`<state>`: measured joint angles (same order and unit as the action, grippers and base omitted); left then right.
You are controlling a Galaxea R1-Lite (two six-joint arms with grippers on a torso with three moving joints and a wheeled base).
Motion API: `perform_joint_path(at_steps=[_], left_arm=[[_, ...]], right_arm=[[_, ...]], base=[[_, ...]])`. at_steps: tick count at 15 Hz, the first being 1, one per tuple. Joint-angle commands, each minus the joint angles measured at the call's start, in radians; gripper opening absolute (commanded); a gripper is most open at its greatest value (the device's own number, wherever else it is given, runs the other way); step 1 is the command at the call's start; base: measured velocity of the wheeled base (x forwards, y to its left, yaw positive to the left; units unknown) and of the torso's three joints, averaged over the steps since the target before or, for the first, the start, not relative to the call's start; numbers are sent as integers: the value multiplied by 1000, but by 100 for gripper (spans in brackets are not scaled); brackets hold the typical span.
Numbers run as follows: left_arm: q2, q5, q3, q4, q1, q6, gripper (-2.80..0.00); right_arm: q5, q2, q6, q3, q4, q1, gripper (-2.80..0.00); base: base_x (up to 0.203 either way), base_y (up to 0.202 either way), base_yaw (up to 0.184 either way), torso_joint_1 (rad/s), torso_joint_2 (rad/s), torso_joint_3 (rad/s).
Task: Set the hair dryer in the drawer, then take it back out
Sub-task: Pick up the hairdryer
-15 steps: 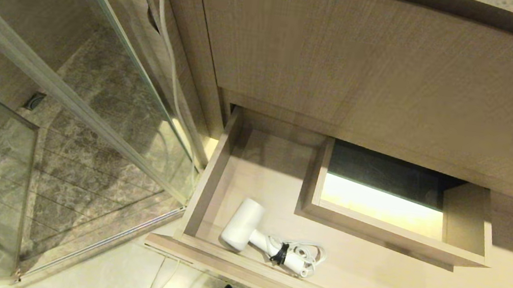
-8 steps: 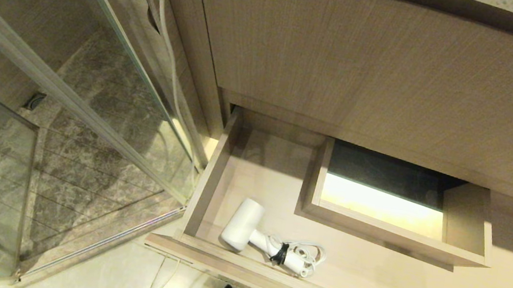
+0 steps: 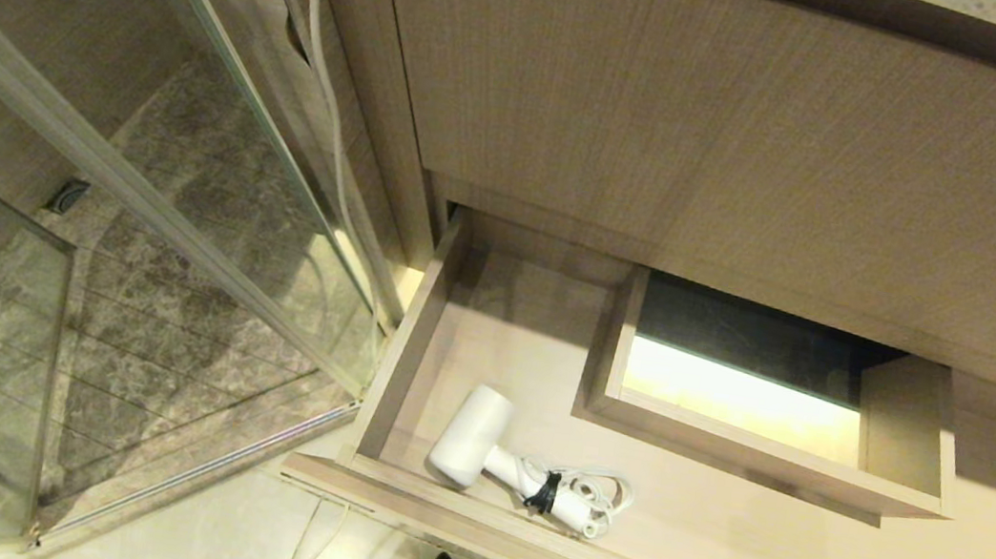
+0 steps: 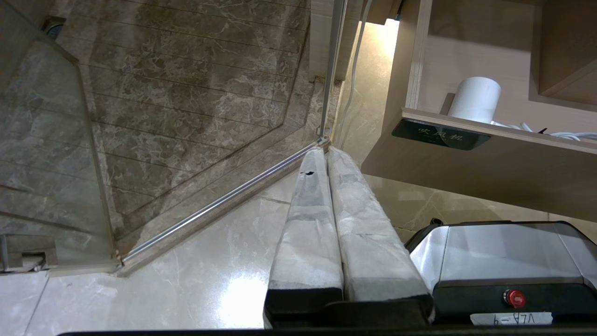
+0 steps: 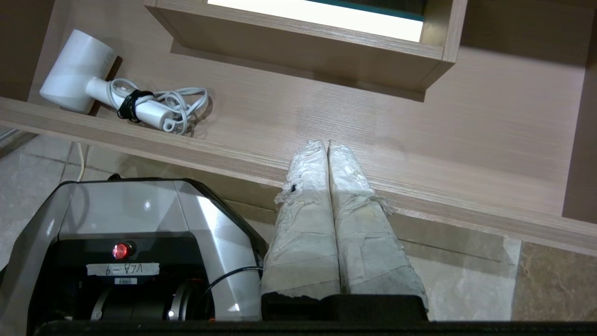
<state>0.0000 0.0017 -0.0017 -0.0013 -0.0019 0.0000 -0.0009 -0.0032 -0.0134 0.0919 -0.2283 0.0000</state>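
Bathroom tiles at nine o'clock; your hair dryer (image 3: 477, 438) lies in the open drawer (image 3: 412, 345); left gripper (image 4: 326, 151) and right gripper (image 5: 328, 144) pinched closed, holding nothing.

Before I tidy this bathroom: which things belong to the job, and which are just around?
Job: hair dryer, lying in the open drawer; right claw and left claw, both shut, empty.
Around: shower glass, inner box.
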Motion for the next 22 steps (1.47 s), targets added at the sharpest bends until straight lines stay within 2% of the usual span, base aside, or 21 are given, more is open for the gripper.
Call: perform_joint_path(at_steps=[1, 9, 13, 22], left_arm=[[2, 0, 0, 0, 0, 0, -280], [2, 3, 0, 3, 0, 9, -280], [1, -2, 0, 3, 0, 9, -280], [0, 0, 0, 1, 0, 2, -280]], right_arm=[[4, 3, 6, 0, -2, 0, -280], [5, 3, 7, 0, -2, 0, -280], [4, 5, 4, 0, -2, 0, -280], [2, 3, 8, -1, -2, 0, -280]], base=[[0, 0, 0, 0, 0, 0], [0, 0, 0, 0, 0, 0], [-132, 0, -1, 1, -3, 4], [0, 0, 0, 0, 0, 0]])
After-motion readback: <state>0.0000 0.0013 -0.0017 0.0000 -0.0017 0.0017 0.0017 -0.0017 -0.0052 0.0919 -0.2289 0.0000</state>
